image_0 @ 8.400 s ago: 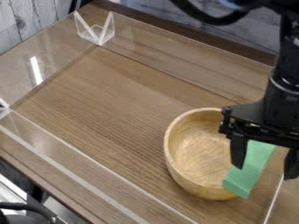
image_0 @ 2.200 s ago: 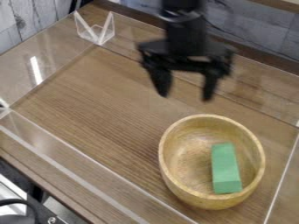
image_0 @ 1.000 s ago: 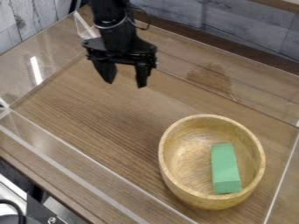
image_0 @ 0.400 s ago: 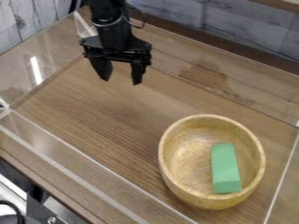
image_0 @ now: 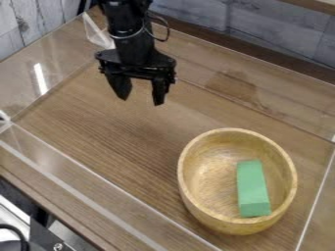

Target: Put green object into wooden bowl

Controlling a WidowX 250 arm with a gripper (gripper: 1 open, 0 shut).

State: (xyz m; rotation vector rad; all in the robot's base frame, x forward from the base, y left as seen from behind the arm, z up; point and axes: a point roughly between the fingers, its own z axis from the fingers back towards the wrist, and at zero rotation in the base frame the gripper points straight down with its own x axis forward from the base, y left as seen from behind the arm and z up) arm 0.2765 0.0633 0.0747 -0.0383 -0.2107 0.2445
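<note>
Flat bright-green rectangular block [image_0: 253,188] lies inside round light-tan wooden bowl [image_0: 198,199], toward its right side. Black robot gripper [image_0: 141,95] hangs over brown wooden table [image_0: 98,137], well apart from bowl; fingers spread wide, nothing between them. Since earlier view, gripper has left bowl and moved to far side, block staying inside. Task looks complete; no further move seems needed.

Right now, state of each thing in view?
Green block: inside the wooden bowl, lying toward its right side in the image, not held.
Wooden bowl: upright, holding the block, on the table.
Claw: away from the bowl, nothing visible in it, apart from the block.
Wooden table: bearing the bowl.
</note>
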